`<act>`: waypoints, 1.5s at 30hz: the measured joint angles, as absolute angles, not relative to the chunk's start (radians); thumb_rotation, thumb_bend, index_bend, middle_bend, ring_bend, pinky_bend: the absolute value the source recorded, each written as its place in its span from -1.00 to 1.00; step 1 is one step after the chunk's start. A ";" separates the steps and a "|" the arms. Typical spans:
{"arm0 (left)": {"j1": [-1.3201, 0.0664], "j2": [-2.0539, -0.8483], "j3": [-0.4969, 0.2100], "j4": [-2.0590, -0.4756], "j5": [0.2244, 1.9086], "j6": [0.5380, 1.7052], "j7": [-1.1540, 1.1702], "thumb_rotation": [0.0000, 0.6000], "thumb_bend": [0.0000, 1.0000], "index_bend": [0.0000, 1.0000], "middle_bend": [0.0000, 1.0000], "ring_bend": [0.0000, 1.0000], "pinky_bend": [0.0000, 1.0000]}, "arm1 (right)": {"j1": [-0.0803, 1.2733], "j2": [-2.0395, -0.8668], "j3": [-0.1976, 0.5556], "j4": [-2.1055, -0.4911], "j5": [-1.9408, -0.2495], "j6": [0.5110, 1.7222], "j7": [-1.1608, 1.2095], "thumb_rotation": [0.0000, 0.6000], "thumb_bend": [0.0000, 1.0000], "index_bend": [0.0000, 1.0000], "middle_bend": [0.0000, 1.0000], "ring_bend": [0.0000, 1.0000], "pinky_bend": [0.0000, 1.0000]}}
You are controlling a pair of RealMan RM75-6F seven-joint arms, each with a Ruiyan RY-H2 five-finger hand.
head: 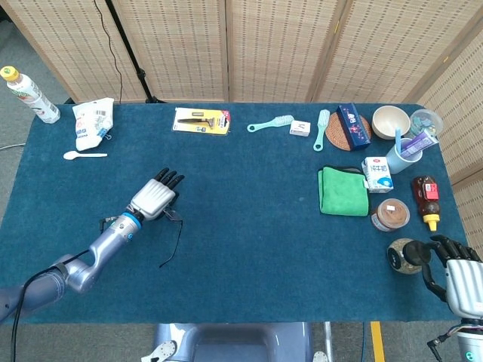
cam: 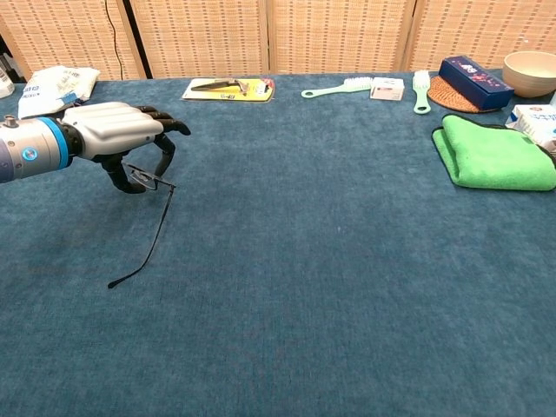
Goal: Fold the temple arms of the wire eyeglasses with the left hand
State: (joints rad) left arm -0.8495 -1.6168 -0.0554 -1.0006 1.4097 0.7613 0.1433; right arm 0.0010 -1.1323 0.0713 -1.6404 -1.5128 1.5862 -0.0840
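Observation:
The wire eyeglasses (cam: pixel 153 228) lie on the blue table cloth at the left, thin and dark. One temple arm (head: pixel 173 245) sticks out straight toward the table's front edge. My left hand (cam: pixel 111 132) arches over the lens frame, fingers curled down around it and holding it against the cloth; the frame is mostly hidden under the hand (head: pixel 153 197). My right hand (head: pixel 454 270) rests off the table's front right corner, fingers loosely spread and holding nothing, beside a dark round jar (head: pixel 403 256).
A yellow packaged tool (head: pixel 201 121), a white spoon (head: pixel 83 155) and a white bag (head: pixel 92 123) lie behind the left hand. A green cloth (head: pixel 343 191), a milk carton (head: pixel 376 174), jars and a sauce bottle (head: pixel 426 197) crowd the right side.

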 measured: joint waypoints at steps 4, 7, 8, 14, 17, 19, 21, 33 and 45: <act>-0.857 -1.620 -0.059 -1.001 1.407 0.758 0.156 1.00 -0.47 0.09 -0.81 -0.95 -1.00 | 0.000 -1.132 0.072 -1.638 -1.510 1.586 -0.082 1.00 -0.04 -0.22 -0.44 -0.39 -0.34; -0.869 -1.628 -0.064 -1.000 1.405 0.751 0.172 1.00 -0.50 -0.07 -0.81 -0.96 -1.00 | 0.000 -1.133 0.072 -1.636 -1.508 1.584 -0.080 1.00 -0.04 -0.23 -0.44 -0.39 -0.34; -0.872 -1.630 -0.066 -1.000 1.402 0.747 0.177 1.00 -0.51 -0.15 -0.81 -0.96 -1.00 | 0.000 -1.133 0.073 -1.635 -1.507 1.583 -0.080 1.00 -0.04 -0.23 -0.44 -0.39 -0.34; -0.885 -1.644 -0.080 -1.002 1.381 0.735 0.204 1.00 -0.52 -0.59 -0.91 -1.00 -1.00 | -0.003 -1.133 0.073 -1.637 -1.507 1.586 -0.082 1.00 -0.04 -0.23 -0.44 -0.39 -0.34; -0.888 -1.648 -0.086 -1.010 1.370 0.733 0.217 1.00 -0.52 -0.73 -0.98 -1.00 -1.00 | -0.005 -1.131 0.073 -1.638 -1.507 1.589 -0.083 1.00 -0.04 -0.23 -0.44 -0.39 -0.34; -0.889 -1.648 -0.089 -1.020 1.366 0.734 0.223 1.00 -0.52 -0.78 -1.00 -1.00 -1.00 | -0.007 -1.130 0.073 -1.639 -1.506 1.591 -0.084 1.00 -0.04 -0.23 -0.44 -0.39 -0.34; -0.887 -1.643 -0.091 -1.036 1.363 0.739 0.224 1.00 -0.52 -0.81 -1.00 -1.00 -1.00 | -0.010 -1.128 0.072 -1.642 -1.506 1.594 -0.084 1.00 -0.04 -0.23 -0.44 -0.39 -0.34; -0.829 -1.514 -0.072 -1.316 1.382 0.844 0.260 0.81 -0.53 -0.82 -1.00 -1.00 -1.00 | -0.007 -1.133 0.070 -1.636 -1.518 1.589 -0.073 1.00 -0.04 -0.24 -0.44 -0.39 -0.34; -0.763 -1.489 -0.009 -1.475 1.394 0.924 0.440 0.53 -0.55 -1.00 -1.00 -1.00 -1.00 | -0.014 -1.131 0.065 -1.629 -1.525 1.597 -0.057 1.00 -0.04 -0.24 -0.44 -0.39 -0.34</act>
State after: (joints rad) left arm -0.7626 -1.4887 -0.0089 -1.4751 1.3944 0.9236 0.4400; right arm -0.0143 -1.1315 0.0655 -1.6289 -1.5252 1.5973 -0.0568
